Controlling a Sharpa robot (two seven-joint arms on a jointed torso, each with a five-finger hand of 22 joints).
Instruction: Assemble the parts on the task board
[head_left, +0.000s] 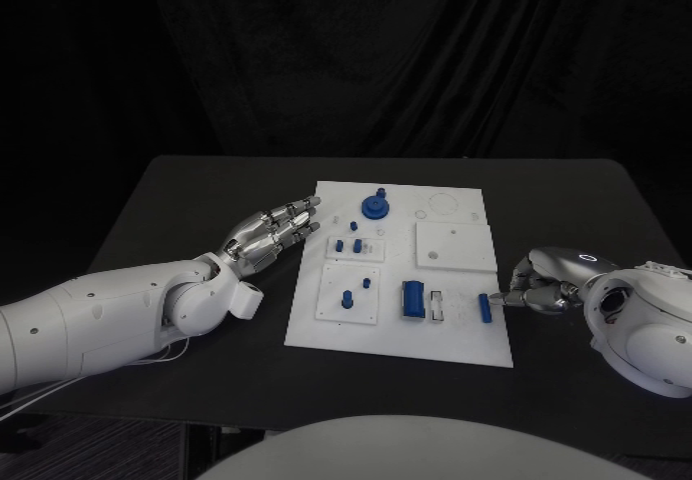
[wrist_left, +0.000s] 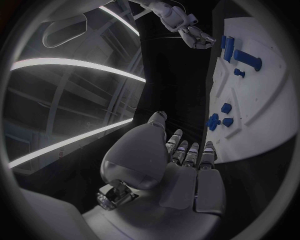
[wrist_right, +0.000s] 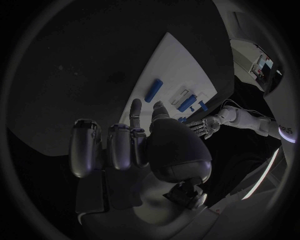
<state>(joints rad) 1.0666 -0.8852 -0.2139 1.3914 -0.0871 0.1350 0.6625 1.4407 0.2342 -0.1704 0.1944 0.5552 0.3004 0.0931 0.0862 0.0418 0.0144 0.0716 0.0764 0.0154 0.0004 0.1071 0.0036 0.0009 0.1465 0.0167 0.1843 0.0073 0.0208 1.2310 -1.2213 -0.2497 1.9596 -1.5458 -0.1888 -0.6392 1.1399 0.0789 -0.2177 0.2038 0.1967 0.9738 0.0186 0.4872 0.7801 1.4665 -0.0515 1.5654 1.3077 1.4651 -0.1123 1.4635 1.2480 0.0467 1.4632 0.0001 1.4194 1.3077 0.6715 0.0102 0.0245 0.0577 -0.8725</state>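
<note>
Blue bar on board just beside right hand fingertips.

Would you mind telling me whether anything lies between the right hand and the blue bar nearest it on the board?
Nothing visible does. The right hand sits at the task board's right edge, its fingers reaching toward the blue bar, with only bare white board between them.

You have one white task board at the frame's centre. On it you can count about eight blue parts, some too small to separate surely. Two hands: left hand, right hand.
</note>
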